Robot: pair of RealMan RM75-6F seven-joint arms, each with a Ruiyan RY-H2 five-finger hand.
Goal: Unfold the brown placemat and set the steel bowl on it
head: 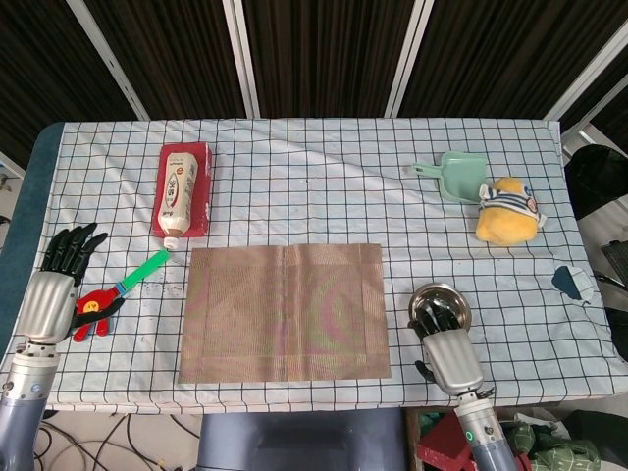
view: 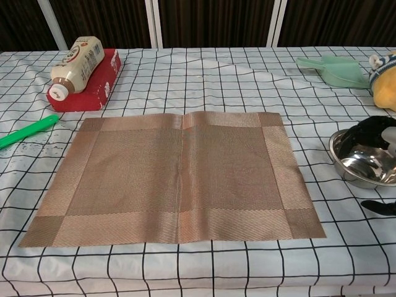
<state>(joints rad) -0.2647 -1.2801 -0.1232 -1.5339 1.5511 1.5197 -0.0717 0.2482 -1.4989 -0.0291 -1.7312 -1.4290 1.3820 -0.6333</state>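
The brown placemat (head: 285, 312) lies unfolded and flat in the middle of the checked tablecloth, with a faint centre crease (view: 180, 176). To its right, on the cloth and off the mat, sits the steel bowl (head: 441, 300) (view: 364, 166). My right hand (head: 449, 355) is at the bowl's near side, its dark fingers (view: 376, 129) spread over the rim and inside, thumb low by the near edge; it holds nothing. Far off at the table's left edge my left hand (head: 53, 292) hovers with fingers apart and empty.
A white bottle (head: 177, 192) lies on a red box (view: 93, 86) at the back left. A green stick (head: 145, 270) and a red toy (head: 91, 314) lie beside my left hand. A green dustpan (head: 453, 177) and a yellow plush (head: 507, 214) are at the back right.
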